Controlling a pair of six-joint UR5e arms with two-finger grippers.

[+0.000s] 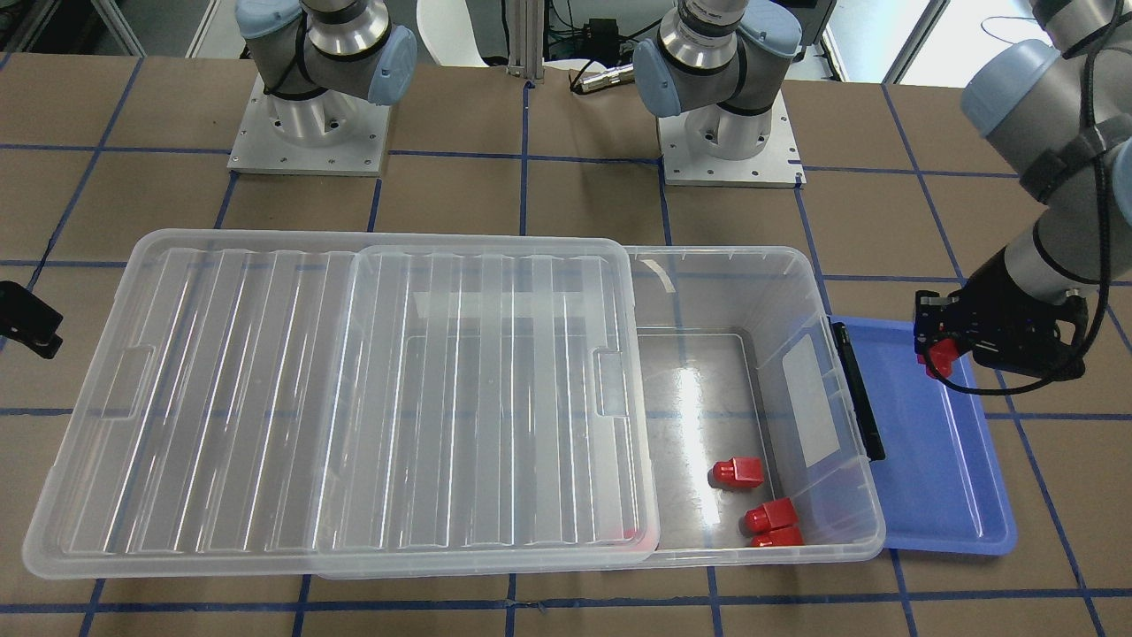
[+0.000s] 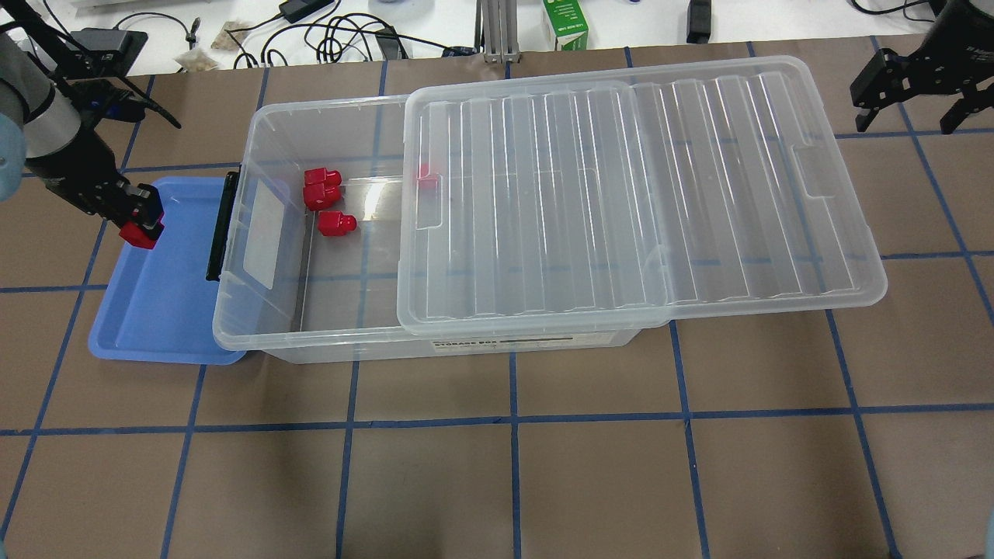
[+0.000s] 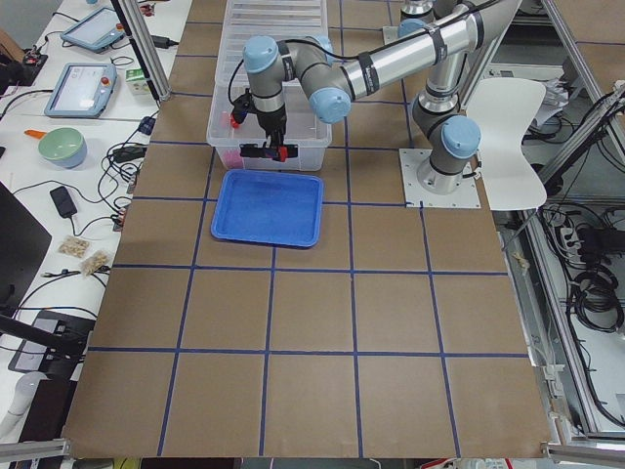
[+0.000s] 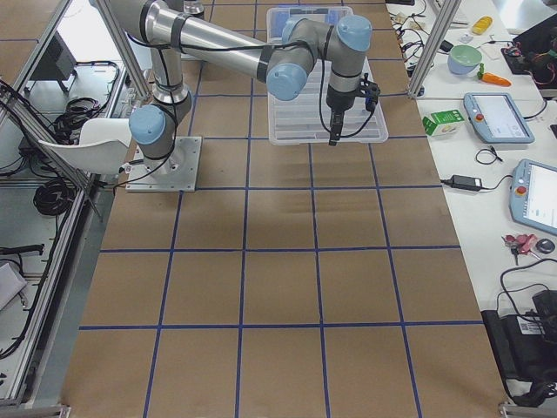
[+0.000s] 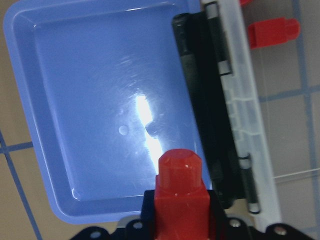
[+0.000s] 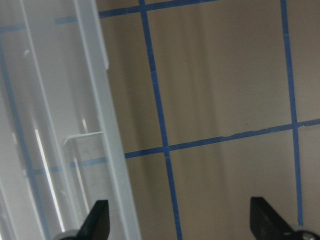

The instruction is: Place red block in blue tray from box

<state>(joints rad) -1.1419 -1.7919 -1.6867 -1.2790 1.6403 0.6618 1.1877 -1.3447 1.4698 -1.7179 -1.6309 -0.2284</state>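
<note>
Resting below left end effector (image 2: 140, 225), blue tray (image 2: 155, 310): nothing lies in it.
Red block (image 5: 181, 200): clamped between the left end effector's fingers with its stub pointing down. It hangs above the tray near one rim, clear of the tray floor.
Box (image 2: 256, 310): just past the tray from the left end effector, with its black latch bar (image 2: 221, 225) on the end facing the tray.
Box contents: three loose red blocks (image 2: 321, 194) lie on the floor of the uncovered end. A further patch of red shows at the lid's edge.
Lid (image 2: 637, 194): sits offset on the box, overhanging the end toward the right end effector.
Right end effector (image 2: 905, 124): spread wide and holding nothing, over the bare counter (image 6: 225, 100) beside the lid.
Left wrist view only: shows the tray floor directly beneath the held block.
</note>
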